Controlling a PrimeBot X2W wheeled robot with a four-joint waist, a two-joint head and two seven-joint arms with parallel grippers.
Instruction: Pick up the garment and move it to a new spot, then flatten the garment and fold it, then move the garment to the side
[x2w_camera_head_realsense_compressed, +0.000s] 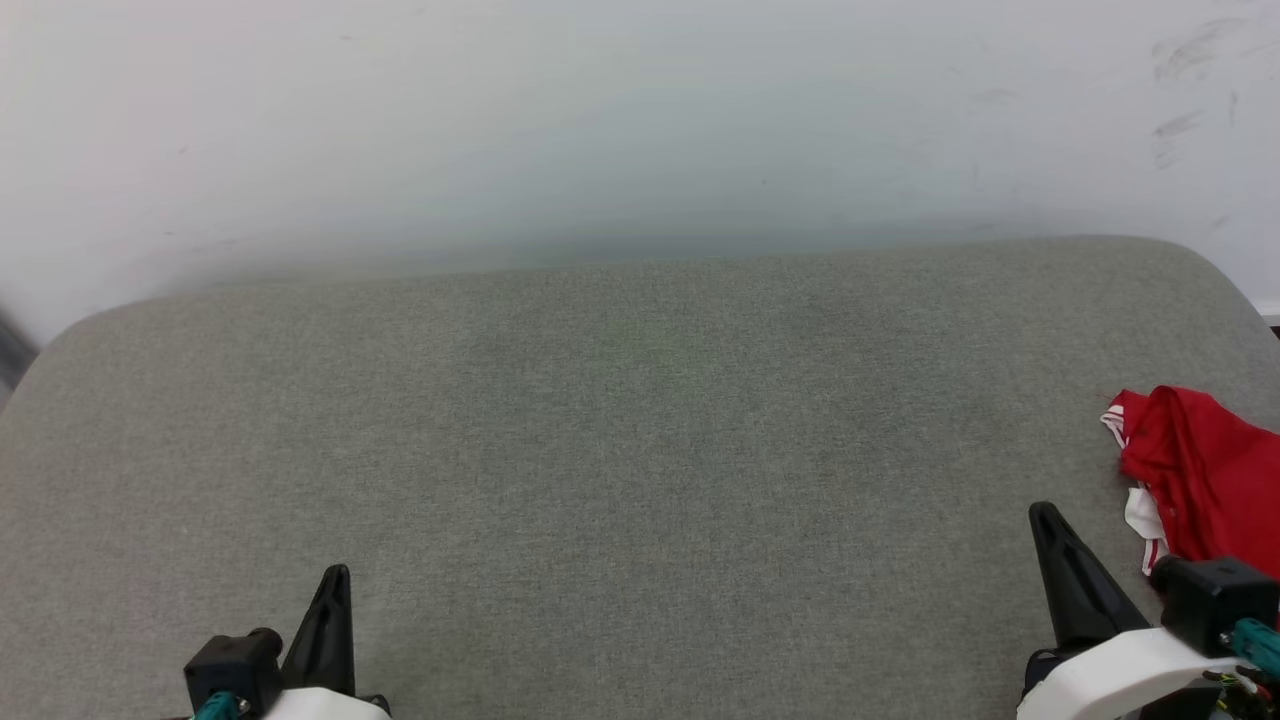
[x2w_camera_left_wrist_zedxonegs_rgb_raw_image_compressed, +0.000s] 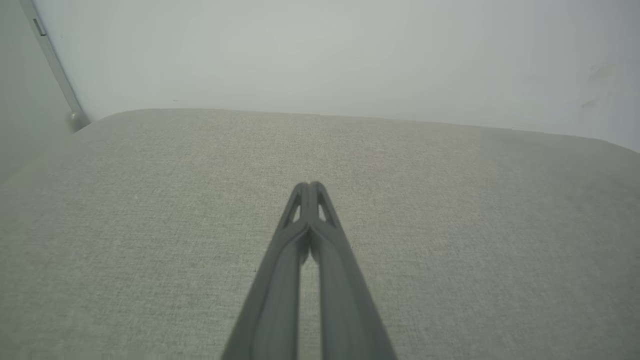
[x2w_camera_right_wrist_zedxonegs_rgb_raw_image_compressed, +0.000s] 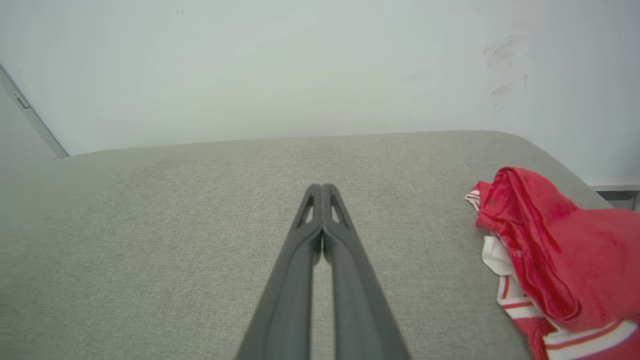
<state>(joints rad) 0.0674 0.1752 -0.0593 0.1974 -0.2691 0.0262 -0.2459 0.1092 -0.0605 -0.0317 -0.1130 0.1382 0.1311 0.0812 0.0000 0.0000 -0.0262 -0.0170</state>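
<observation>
Left tool (x2w_camera_head_realsense_compressed: 337, 575): located at the lower left of the head view, above the table (x2w_camera_head_realsense_compressed: 640, 450), pointing toward the wall (x2w_camera_head_realsense_compressed: 640, 120). In the left wrist view its two dark fingers (x2w_camera_left_wrist_zedxonegs_rgb_raw_image_compressed: 280, 280) met at the tips over the grey covering, so the tool was together and gripped no item.

Right tool (x2w_camera_head_realsense_compressed: 1045, 512): located at the lower right of the head view, likewise above the table. In the right wrist view its fingers (x2w_camera_right_wrist_zedxonegs_rgb_raw_image_compressed: 300, 280) were drawn together at the tips in the same manner. It stood apart from the garment (x2w_camera_head_realsense_compressed: 1205, 470), which lay just to its right.

Garment: a red jersey, lying crumpled in a heap on the table at the right-hand edge, partly cut off by the frame of the head view. In the right wrist view the garment (x2w_camera_right_wrist_zedxonegs_rgb_raw_image_compressed: 550, 250) was bunched into a raised red fold, with white trim (x2w_camera_right_wrist_zedxonegs_rgb_raw_image_compressed: 520, 300) carrying red stripes showing beneath it. Lettering could not be made out.

Table: covered in grey woven fabric, far corners rounded, set against the pale wall.

Wall: dark scuff marks (x2w_camera_head_realsense_compressed: 1180, 60) were noted at the upper right. A grey strip (x2w_camera_left_wrist_zedxonegs_rgb_raw_image_compressed: 55, 70) ran down the corner at the left of the left wrist view
</observation>
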